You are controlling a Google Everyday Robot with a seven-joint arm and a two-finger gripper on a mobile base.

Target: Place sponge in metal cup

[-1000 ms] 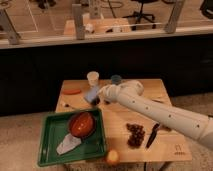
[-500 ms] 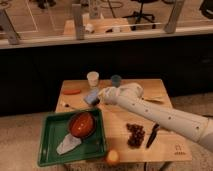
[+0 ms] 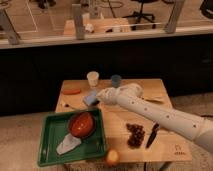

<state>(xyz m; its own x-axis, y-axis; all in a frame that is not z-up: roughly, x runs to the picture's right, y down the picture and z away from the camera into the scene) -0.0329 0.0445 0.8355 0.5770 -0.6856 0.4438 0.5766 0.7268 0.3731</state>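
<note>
Wooden tabletop (image 3: 165,107) in front of a dark counter wall carries the whole scene, and the white arm reaches across it from the right. Its gripper (image 3: 98,97) sits over the left-middle of the table, and the blue-grey sponge (image 3: 91,98) is near its tip, still lying on the wood. So neither the pick-up nor the drop is done.

Just below and left of the fingers lies the green tray (image 3: 50,145) with an orange-red bowl (image 3: 81,124) and a crumpled white cloth (image 3: 67,145). Behind the fingers stand a white cup (image 3: 93,78) and, to its right, a blue cup (image 3: 116,81). A metal cup I cannot make out anywhere; the arm may hide it. Remaining, by my judgement: pick up the sponge, carry it over that cup, lower, let go.
</note>
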